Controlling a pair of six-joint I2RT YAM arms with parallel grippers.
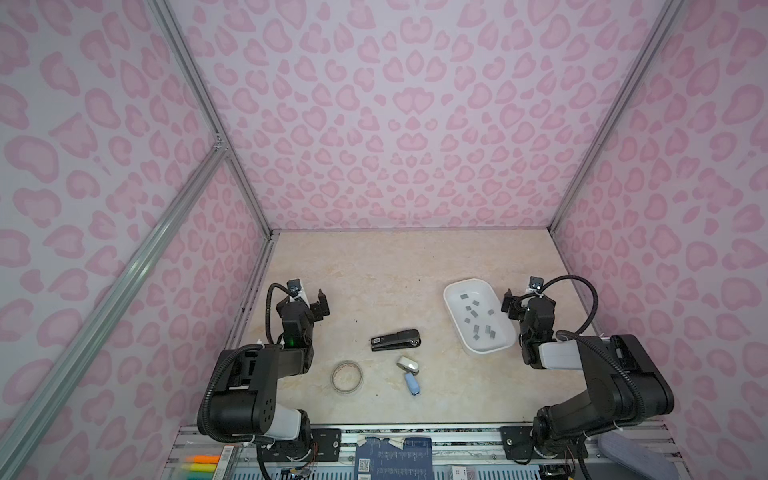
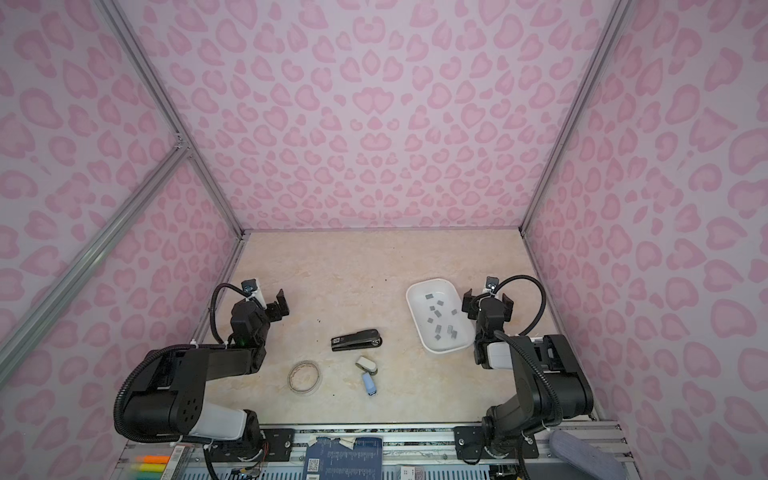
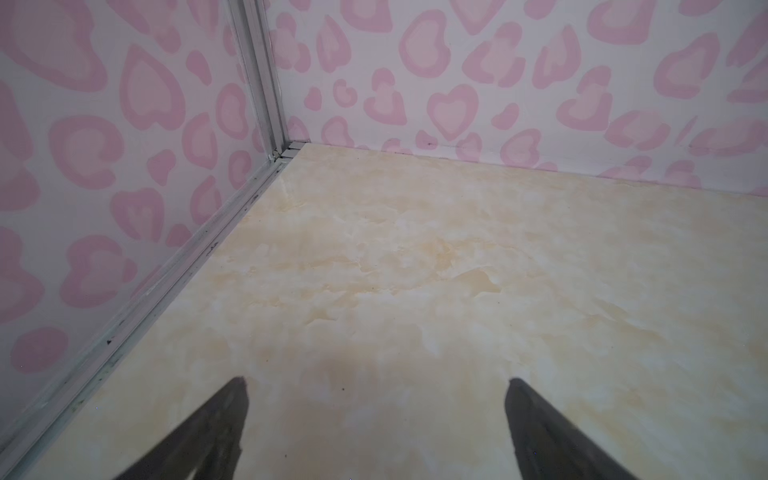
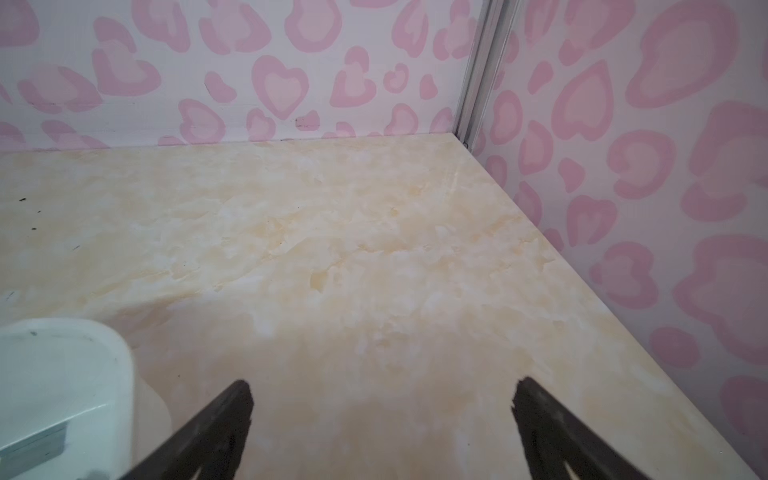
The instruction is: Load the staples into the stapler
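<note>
We see the marbled surface. At its sides our left gripper and right gripper hang released, jaws spread wide, holding nothing. A white tray sits beside the right gripper, and the black stapler lies mid-surface. The staples lie scattered inside the tray.
</note>
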